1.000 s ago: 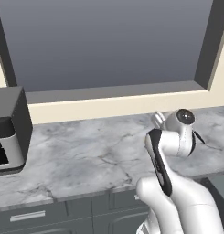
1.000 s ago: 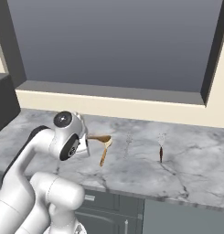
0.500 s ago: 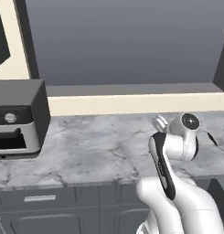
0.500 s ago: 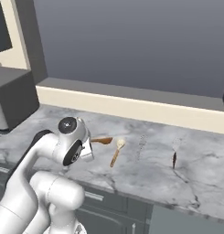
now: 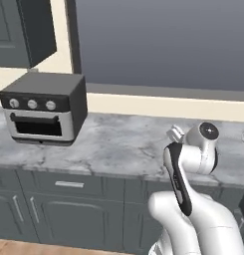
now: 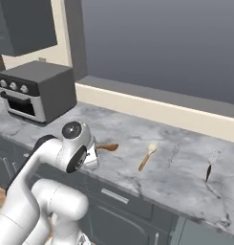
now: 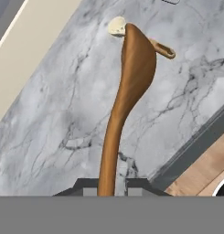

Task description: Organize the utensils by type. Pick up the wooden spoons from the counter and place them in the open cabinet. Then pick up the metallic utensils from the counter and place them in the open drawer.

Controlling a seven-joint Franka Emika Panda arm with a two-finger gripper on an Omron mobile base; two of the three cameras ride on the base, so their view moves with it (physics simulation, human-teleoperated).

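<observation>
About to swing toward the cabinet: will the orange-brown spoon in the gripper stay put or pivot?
The orange-brown spoon looks rigid. The gripper pinches only its handle end, so the far bowl may lever it downward. Its smooth handle could probably slip.

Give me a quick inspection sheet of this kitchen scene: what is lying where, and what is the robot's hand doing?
Surface: grey-white marble counter, no spills seen.
Job's things: all-brown wooden spoon held up off the counter by its handle; cream-bowled wooden spoon lying flat on the marble; faint metallic utensils lying to its right.
Clutter: dark-handled piece further right on the counter; toaster oven at the counter's left end.
Grippers: gripper with its jaws shut on the brown spoon's handle.
Cables: nothing seen.
Surroundings: large dark window behind the counter, lower cabinets with silver handles, wooden floor.
</observation>
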